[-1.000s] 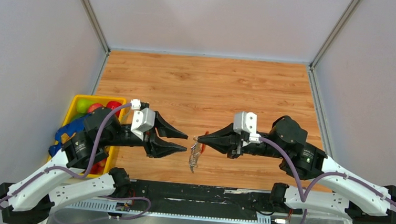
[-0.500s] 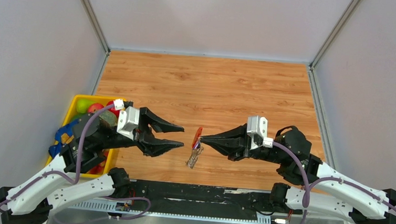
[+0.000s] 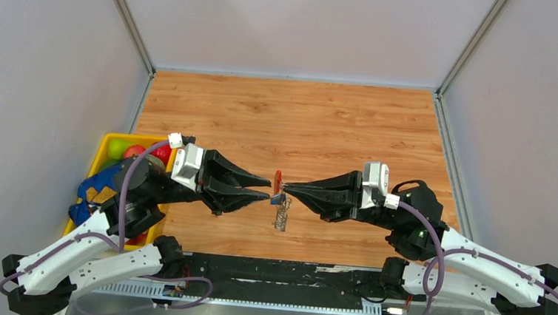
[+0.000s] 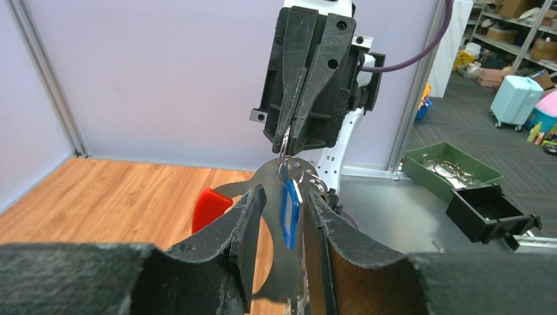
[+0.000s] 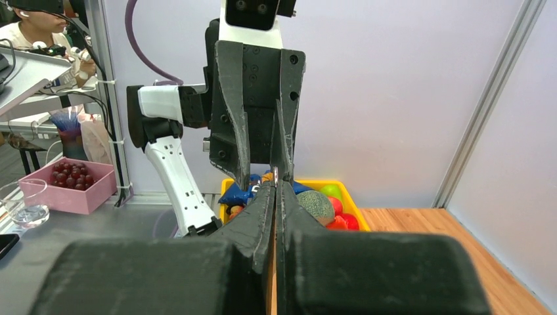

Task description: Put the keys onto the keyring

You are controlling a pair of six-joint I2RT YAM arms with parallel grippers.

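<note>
A: Where are the keys [image 4: 291, 176] sitting right now?

B: They're hanging in the air over the near part of the counter [image 3: 301, 114]. They're bunched just below their blue tag [image 4: 289, 211], right against the keyring [image 3: 281, 217], whose red loop [image 4: 209, 207] is sticking out to one side. I can't tell whether they're properly threaded on.

A: Who's holding what?

B: The right hand [image 4: 286, 134] is pressing its fingers together, pinching a thin metal edge at the top of the bunch. I'm judging that edge to be the keyring's. The left hand [image 3: 269, 189] is narrowly spread, its fingers [image 4: 249, 216] flanking the tag, and I can't tell whether either pad is touching it.

A: What's worrying you?

B: That pinch is looking slim. If the left hand closes on the tag and tugs sideways, it's risking dragging the whole bunch out and dropping it on the counter. The tag is dangling freely too, so it could swing out of the gap. And the hands are meeting nearly tip to tip, so any overshoot is risking a knock.
</note>
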